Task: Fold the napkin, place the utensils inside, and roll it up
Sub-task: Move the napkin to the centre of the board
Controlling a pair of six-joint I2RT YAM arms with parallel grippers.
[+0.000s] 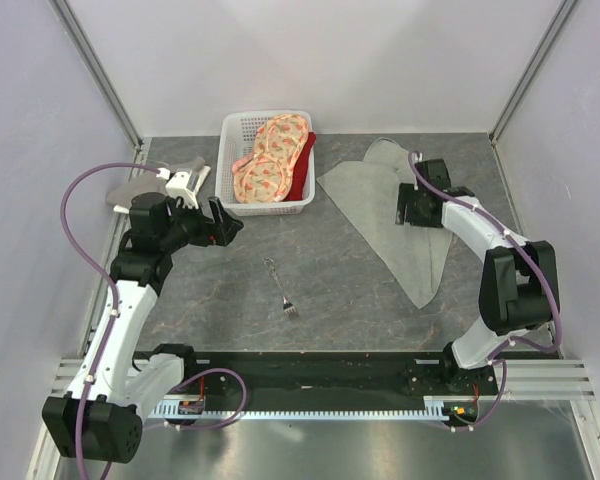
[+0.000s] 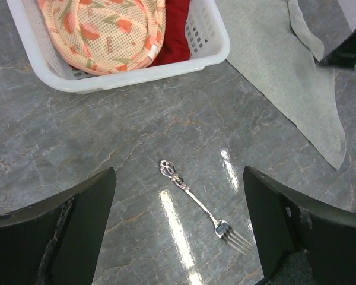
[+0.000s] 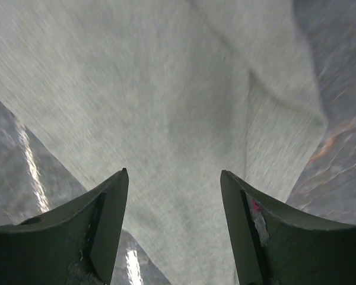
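Observation:
The grey-green napkin [image 1: 395,215] lies on the right half of the table as a long folded wedge; it also shows in the left wrist view [image 2: 285,71] and fills the right wrist view [image 3: 166,89]. The silver fork [image 1: 280,288] lies bare on the table centre, tines toward the near edge; it is between the left fingers in the left wrist view [image 2: 196,202]. My left gripper [image 1: 220,222] is open and empty, up above the table left of the basket. My right gripper [image 1: 412,205] is open, just above the napkin's upper part.
A white basket [image 1: 227,160] at the back centre holds orange-pink patterned cloths [image 1: 270,160] and a red cloth [image 1: 302,170]. A smaller grey-and-white cloth [image 1: 145,185] lies at the back left. Walls close the table on three sides.

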